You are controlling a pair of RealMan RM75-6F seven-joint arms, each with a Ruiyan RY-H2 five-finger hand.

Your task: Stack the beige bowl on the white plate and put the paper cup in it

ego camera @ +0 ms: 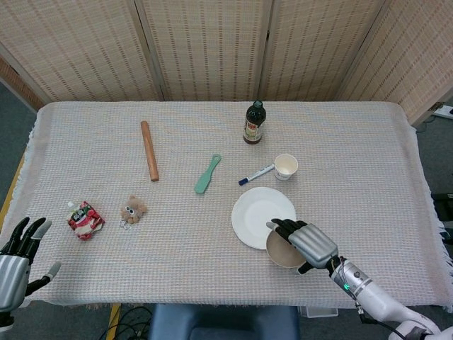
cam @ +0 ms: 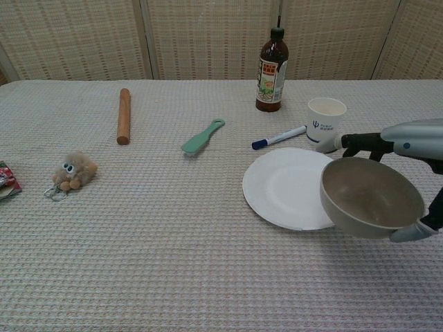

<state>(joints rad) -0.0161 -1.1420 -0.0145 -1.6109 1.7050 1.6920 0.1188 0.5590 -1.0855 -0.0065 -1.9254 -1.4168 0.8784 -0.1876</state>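
One hand, the right hand point(cam: 405, 176), grips the bowl point(cam: 370, 197) by its rim, up off the table, just over the plate's point(cam: 280, 190) edge. It looks light, stiff and smooth, so the rim is best. Left hand point(ego camera: 18, 258) is open, holding nothing.

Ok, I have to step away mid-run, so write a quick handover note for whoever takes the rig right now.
Right hand: grips the beige bowl by its rim, lifted off the cloth and overlapping the right edge of the white plate.
Left hand: open, idle at the near left table edge, holding nothing.
Paper cup: upright and empty, just behind the plate, beside the blue marker.
Done: bowl picked up.
Left: centre the bowl on the plate, set it down, release, then put the cup in the bowl.
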